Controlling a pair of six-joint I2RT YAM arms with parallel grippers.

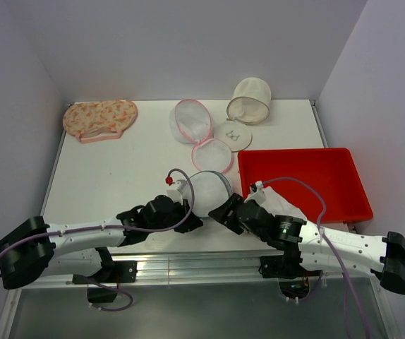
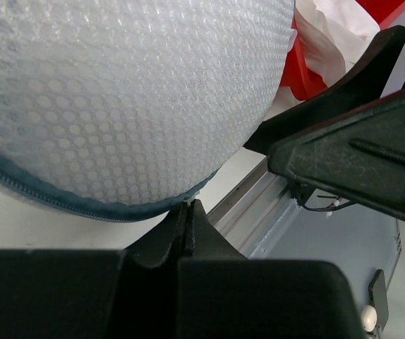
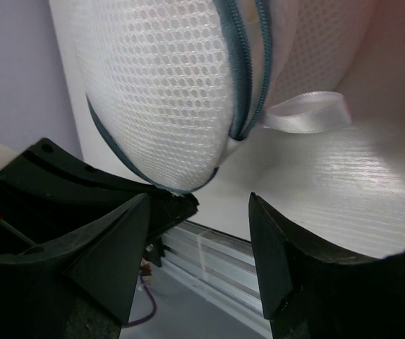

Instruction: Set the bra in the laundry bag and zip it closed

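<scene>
The laundry bag (image 1: 207, 186), a round white mesh dome with a blue-grey zipper rim, lies near the table's front edge. My left gripper (image 1: 194, 217) is shut, pinching the bag's near rim (image 2: 187, 205); the dome (image 2: 118, 92) fills that view. My right gripper (image 1: 220, 210) is open and empty just right of the bag; in its wrist view the gripper (image 3: 199, 201) sits below the bag (image 3: 160, 85). The zipper (image 3: 245, 78) shows as two bands meeting by a white ribbon loop (image 3: 308, 113). White soft fabric (image 1: 281, 198), seemingly the bra, drapes over the tray's front-left corner (image 2: 326, 35).
A red tray (image 1: 329, 176) stands at the right. A pink-rimmed mesh bag (image 1: 192, 123), a round white disc (image 1: 234, 135), a beige-rimmed mesh bag (image 1: 250, 100) and a peach floral bag (image 1: 100, 119) lie at the back. A metal rail (image 1: 188, 265) runs along the table's near edge.
</scene>
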